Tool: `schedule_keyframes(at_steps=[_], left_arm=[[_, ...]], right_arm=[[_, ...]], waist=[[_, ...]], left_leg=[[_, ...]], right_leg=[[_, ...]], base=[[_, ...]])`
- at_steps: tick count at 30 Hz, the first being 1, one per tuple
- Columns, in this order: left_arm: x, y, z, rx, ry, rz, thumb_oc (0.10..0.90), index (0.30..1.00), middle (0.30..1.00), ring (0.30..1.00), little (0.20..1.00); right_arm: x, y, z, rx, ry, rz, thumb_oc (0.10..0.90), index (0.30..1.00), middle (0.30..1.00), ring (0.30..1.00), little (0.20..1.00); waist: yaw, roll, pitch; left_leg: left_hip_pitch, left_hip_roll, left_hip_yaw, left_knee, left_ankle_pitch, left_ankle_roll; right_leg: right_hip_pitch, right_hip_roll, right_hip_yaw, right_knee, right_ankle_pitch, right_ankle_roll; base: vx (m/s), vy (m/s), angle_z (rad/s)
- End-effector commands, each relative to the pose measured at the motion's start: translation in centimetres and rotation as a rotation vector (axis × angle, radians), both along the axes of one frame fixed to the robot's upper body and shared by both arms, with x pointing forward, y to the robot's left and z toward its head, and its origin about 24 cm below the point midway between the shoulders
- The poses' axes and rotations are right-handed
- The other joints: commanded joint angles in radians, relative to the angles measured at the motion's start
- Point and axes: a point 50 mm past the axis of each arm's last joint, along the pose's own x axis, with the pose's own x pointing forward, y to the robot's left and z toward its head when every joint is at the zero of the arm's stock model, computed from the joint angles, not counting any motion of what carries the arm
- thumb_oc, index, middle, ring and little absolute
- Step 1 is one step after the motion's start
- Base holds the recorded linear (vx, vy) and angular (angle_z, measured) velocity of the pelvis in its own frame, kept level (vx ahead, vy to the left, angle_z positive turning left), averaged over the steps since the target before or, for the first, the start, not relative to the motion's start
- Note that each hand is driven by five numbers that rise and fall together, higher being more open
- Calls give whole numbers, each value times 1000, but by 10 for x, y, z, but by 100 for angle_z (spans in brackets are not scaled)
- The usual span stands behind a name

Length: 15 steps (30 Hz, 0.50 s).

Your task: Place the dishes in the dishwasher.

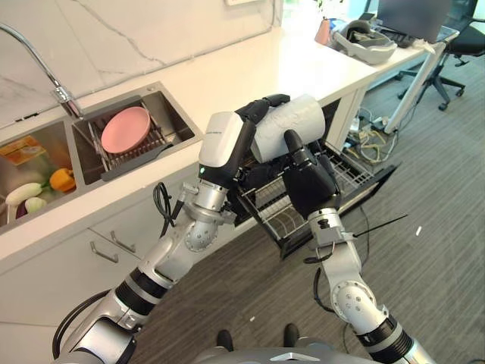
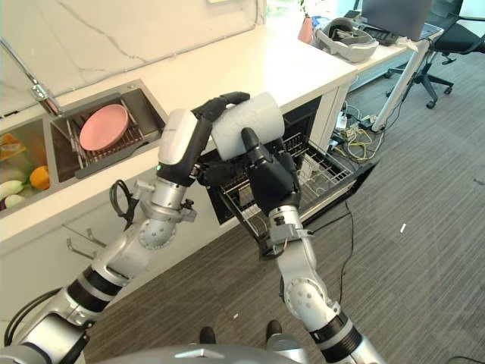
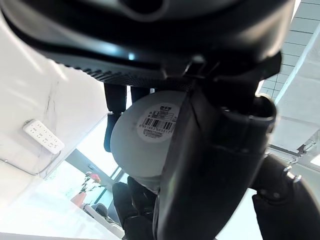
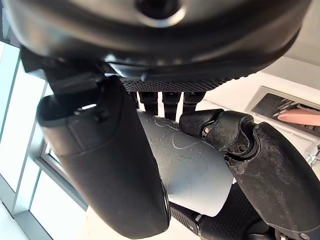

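Observation:
A pale grey cup (image 1: 292, 123) is held on its side in the air, above the pulled-out wire rack (image 1: 347, 176) of the dishwasher under the counter. My left hand (image 1: 226, 144) grips it from the left, fingers curled over its top; the left wrist view shows the cup's labelled base (image 3: 146, 142) beyond them. From below, my right hand (image 1: 311, 183) reaches open around the cup, thumb up across its front and fingers behind. The cup's scuffed wall (image 4: 192, 170) sits between that thumb and those fingers. A pink plate (image 1: 126, 129) lies on a rack in the sink (image 1: 170, 106).
A faucet (image 1: 45, 72) arches over the sink, and the left basin holds vegetables (image 1: 42, 186). The white counter (image 1: 258, 64) runs to the right, towards a desk carrying a headset (image 1: 364, 42). Cables (image 1: 371, 136) lie on the floor beside the dishwasher, with an office chair (image 1: 455, 53) beyond.

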Motion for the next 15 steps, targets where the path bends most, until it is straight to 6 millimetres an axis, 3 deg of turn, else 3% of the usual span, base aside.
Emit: schedule_keyframes(at_steps=[1, 3, 4, 5, 6, 7, 15], left_arm=[[-21, -35, 32, 66, -193, -270, 400, 300, 300, 300, 300], [-22, -40, 26, 78, -158, -301, 400, 300, 300, 300, 300], [-24, -42, 23, 82, -144, -319, 400, 300, 300, 300, 300], [-25, -44, 21, 89, -129, -334, 400, 300, 300, 300, 300], [-26, -45, 19, 90, -119, -341, 400, 300, 300, 300, 300], [-26, -44, 18, 90, -109, -344, 400, 300, 300, 300, 300], [-25, -38, 7, 96, -49, -331, 400, 300, 300, 300, 300]], right_arm=[[-17, 19, 74, 125, -423, 114, 800, 900, 900, 900, 900], [-17, 21, 78, 134, -443, 117, 800, 900, 900, 900, 900], [-16, 21, 80, 139, -453, 116, 770, 855, 855, 855, 855], [-17, 22, 82, 147, -464, 120, 591, 587, 587, 587, 587], [-17, 22, 83, 155, -472, 120, 524, 486, 486, 486, 486], [-16, 22, 81, 152, -465, 118, 400, 300, 300, 300, 300], [-13, 10, 81, 165, -458, 42, 400, 300, 300, 300, 300]], waist=[[1, -56, -80], [3, -54, -80], [4, -54, -80], [6, -53, -80], [7, -52, -81], [9, -52, -81], [14, -50, -82]], left_leg=[[62, 5, 29, 7, -119, -32], [62, 4, 27, 7, -119, -32], [62, 3, 26, 7, -119, -31], [61, 3, 25, 7, -119, -31], [61, 4, 24, 7, -119, -31], [61, 3, 24, 7, -119, -31], [57, 1, 16, 7, -115, -31]], right_leg=[[29, -99, -4, 11, -86, 131], [31, -100, -7, 11, -87, 131], [31, -101, -8, 11, -88, 131], [32, -101, -10, 11, -89, 131], [33, -101, -11, 11, -90, 131], [33, -101, -13, 11, -90, 131], [37, -101, -22, 11, -92, 130]], base=[[0, 0, 0], [0, 0, 0], [0, 0, 0], [0, 0, 0], [0, 0, 0], [0, 0, 0], [-4, -2, 4]])
